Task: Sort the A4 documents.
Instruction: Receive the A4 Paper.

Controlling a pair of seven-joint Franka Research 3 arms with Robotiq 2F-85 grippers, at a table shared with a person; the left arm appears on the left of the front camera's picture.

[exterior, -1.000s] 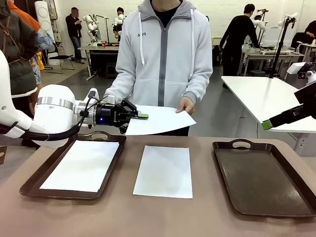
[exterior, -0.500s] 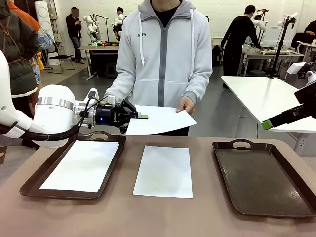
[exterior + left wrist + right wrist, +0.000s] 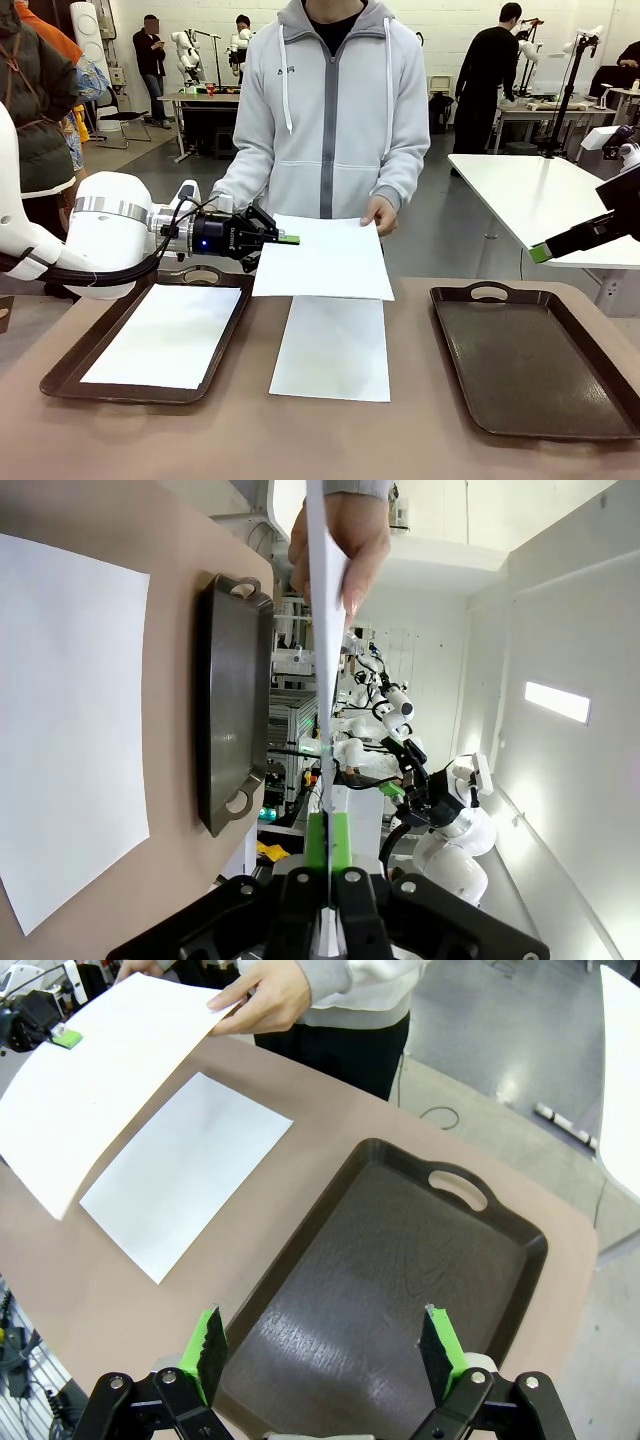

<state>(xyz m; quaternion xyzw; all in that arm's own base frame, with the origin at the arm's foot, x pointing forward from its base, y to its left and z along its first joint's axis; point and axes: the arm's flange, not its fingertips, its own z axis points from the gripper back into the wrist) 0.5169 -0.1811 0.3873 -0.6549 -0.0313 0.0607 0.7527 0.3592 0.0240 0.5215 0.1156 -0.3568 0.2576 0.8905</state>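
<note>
One A4 document (image 3: pixel 325 262) hangs in the air above the table's far edge. My left gripper (image 3: pixel 287 240) is shut on its left edge, and the person's hand (image 3: pixel 378 212) holds its far right corner. In the left wrist view this sheet (image 3: pixel 325 630) runs edge-on from between my fingers (image 3: pixel 340 845). A second sheet (image 3: pixel 332 345) lies flat mid-table, and a third (image 3: pixel 165 335) lies in the left tray (image 3: pixel 70 365). My right gripper (image 3: pixel 323 1348) is open with nothing in it, hovering above the bare right tray (image 3: pixel 390 1290).
The right tray (image 3: pixel 530 360) is dark brown with handles. The person in a grey hoodie stands close behind the table's far edge. Bare brown tabletop (image 3: pixel 410 400) lies between the middle sheet and the right tray.
The held sheet has tipped: its near edge has dropped toward me and now overhangs the far end of the middle sheet. My left gripper has stayed in place, still shut.
</note>
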